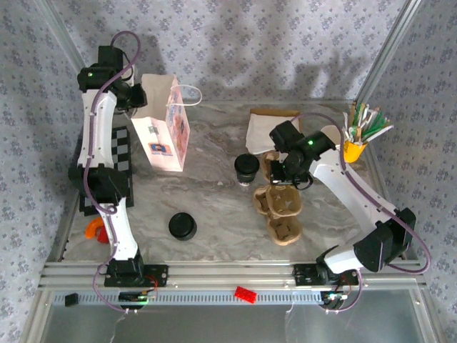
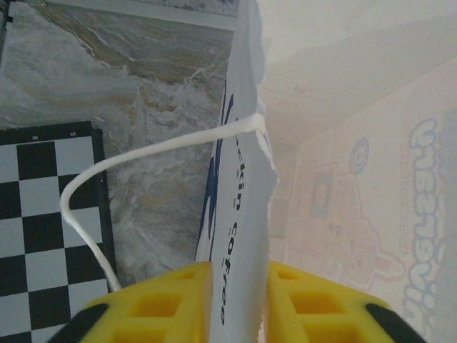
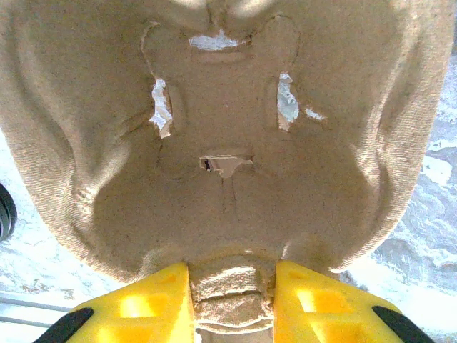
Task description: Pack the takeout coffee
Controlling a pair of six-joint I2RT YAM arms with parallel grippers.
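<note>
The takeout coffee [image 1: 246, 168], a small black cup with a dark round top, stands on the marble table just left of the cardboard cup carrier [image 1: 284, 230]. My right gripper [image 1: 280, 174] is shut on the carrier's far rim; in the right wrist view the yellow fingers [image 3: 153, 304] pinch a cardboard tab, with a well of the carrier [image 3: 228, 107] spread above the right gripper [image 3: 232, 300]. A dark edge of the cup [image 3: 3, 211] shows at the left. My left gripper [image 1: 139, 96] is closing on the rim of the white paper bag [image 1: 166, 132], whose wall [image 2: 243, 179] sits between the left gripper's [image 2: 239, 300] fingers.
A loose black lid [image 1: 182, 226] lies front centre. A yellow cup of stirrers [image 1: 355, 146] stands at the right edge, white napkins [image 1: 260, 130] behind the carrier. A checkerboard mat [image 1: 121, 161] and an orange object [image 1: 94, 229] sit by the left arm. The bag's handle [image 2: 143, 153] loops outward.
</note>
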